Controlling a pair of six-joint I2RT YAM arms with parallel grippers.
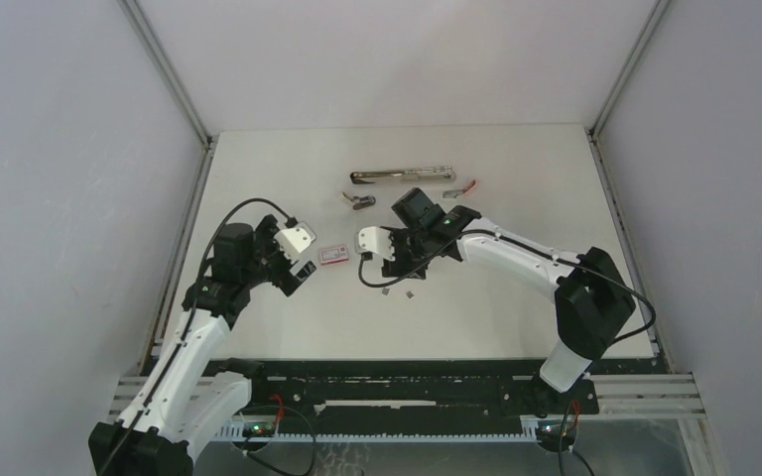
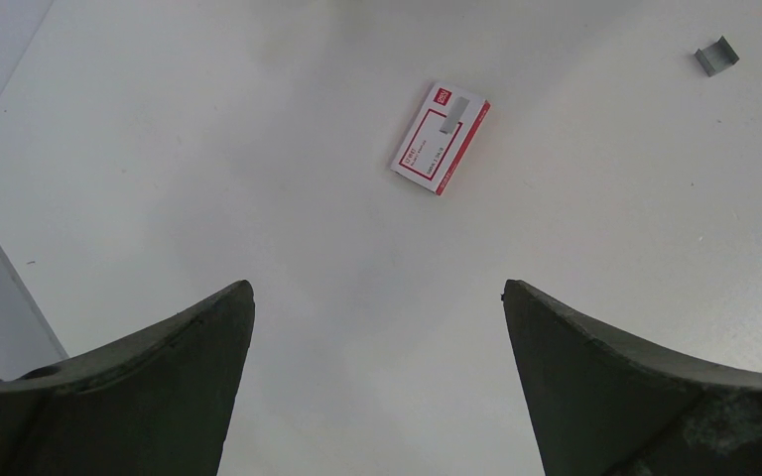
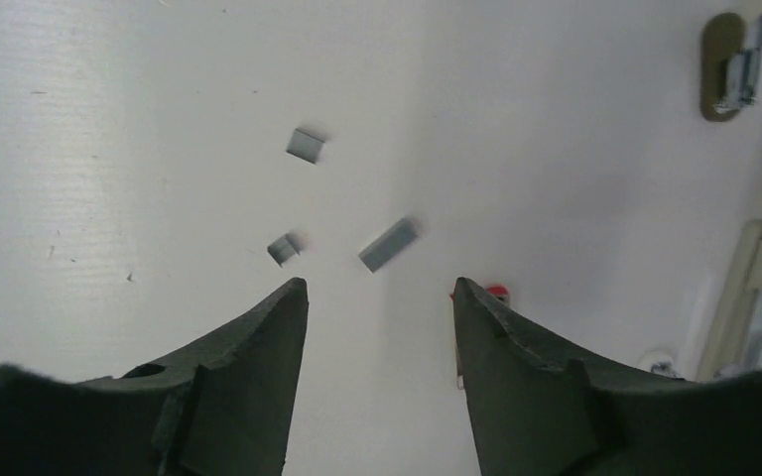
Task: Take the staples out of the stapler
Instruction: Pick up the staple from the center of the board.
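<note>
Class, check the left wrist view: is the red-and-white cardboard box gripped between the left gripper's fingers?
No: the red-and-white cardboard box lies flat on the white table, apart from the open left gripper.

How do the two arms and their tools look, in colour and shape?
Both the left arm and the right arm have white links with black joints, and a thin black cable loops along each. The left tool and right tool have dark, matte, wedge-shaped fingers.

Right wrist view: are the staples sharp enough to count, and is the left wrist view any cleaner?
Right wrist: the three staples are smeared by motion blur, yet countable. Left wrist: red-and-white box and one strip look crisp.
</note>
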